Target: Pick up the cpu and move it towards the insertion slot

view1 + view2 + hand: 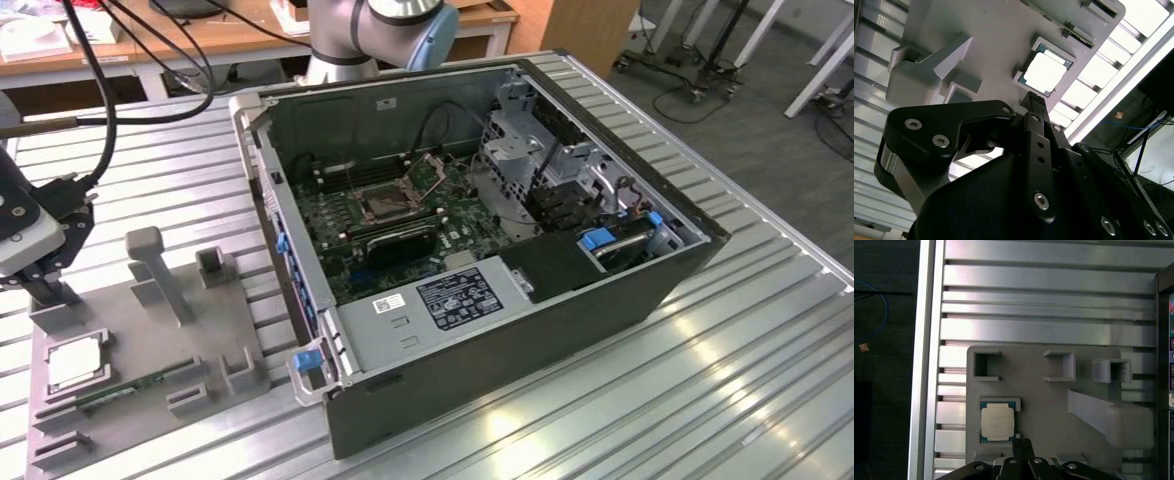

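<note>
Single arm, gripper hangs over the grey fixture plate, at the plate's end farthest from the open computer case. Claw reads as clenched on nothing: in both wrist views the fingertips meet in one narrow point with no gap and no part between them. The cpu is not picked yet. It lies flat, silver lid up, in a square pocket midway along an edge of the plate. In the first wrist view the gripper points at the plate just beside one edge of the cpu, off its centre. It looks raised over the plate, but I cannot tell how high. In the second wrist view the cpu sits just ahead of the tips. The chip is slightly longer than wide. Its edges run parallel to the plate's edges. The memory stick lies in its own groove on the plate, near the cpu pocket. Upright posts stand on the plate toward the case. The insertion slot is on the green motherboard inside the case, well apart from the plate, to the exterior view's right. The plate and case rest on a ribbed aluminium table. Wooden desks and wheeled stands are behind the table.
</note>
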{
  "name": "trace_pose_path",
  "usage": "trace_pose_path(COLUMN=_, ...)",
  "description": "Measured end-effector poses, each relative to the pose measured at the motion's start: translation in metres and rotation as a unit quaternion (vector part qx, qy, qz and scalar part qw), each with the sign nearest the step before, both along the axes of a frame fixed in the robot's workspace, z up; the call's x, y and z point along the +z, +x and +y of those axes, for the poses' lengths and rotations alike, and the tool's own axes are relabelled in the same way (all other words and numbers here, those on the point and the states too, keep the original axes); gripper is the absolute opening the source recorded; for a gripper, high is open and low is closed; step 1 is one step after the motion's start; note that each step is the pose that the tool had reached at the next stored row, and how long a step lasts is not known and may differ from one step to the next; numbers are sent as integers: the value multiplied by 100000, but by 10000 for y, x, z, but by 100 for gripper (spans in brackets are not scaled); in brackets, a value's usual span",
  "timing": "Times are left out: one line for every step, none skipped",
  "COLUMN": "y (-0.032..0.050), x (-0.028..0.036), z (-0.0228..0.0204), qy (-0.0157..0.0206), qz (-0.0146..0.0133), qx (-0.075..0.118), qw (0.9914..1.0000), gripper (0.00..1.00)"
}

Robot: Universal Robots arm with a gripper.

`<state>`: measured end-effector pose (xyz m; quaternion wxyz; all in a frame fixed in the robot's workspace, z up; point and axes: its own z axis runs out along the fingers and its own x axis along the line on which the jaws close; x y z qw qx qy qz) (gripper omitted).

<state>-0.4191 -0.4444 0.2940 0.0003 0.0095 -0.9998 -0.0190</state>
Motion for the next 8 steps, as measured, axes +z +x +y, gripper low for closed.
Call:
trace_pose_path(y=0, x=0, z=0, qy=-1, qz=-1, qx=2, qw=100000, gripper=11)
trace_pose_path(y=0, x=0, z=0, qy=-1, qz=-2, qx=1, qw=100000, gripper=11)
trace_pose_path(y=0, x=0, z=0, qy=-1, qz=-1, qx=2, qw=100000, gripper=11)
trace_pose_path(y=0, x=0, z=-1, qy=-1, qz=0, qx=-1, qw=100000, gripper=11)
trace_pose_path(y=0, x=0, z=-1, qy=-1, qz=0, qx=2, qw=100000, gripper=11)
trace_pose_path(y=-3, x=-1, z=-2, qy=-1, qz=1, qx=1, qw=100000, gripper=11)
trace_pose_path(y=-6, x=-4, z=-5, qy=-4, qz=1, qx=4, qw=100000, gripper=11)
trace_pose_path(y=-10, x=-10, z=-7, qy=-3, qz=2, qx=6, qw=100000, gripper=11)
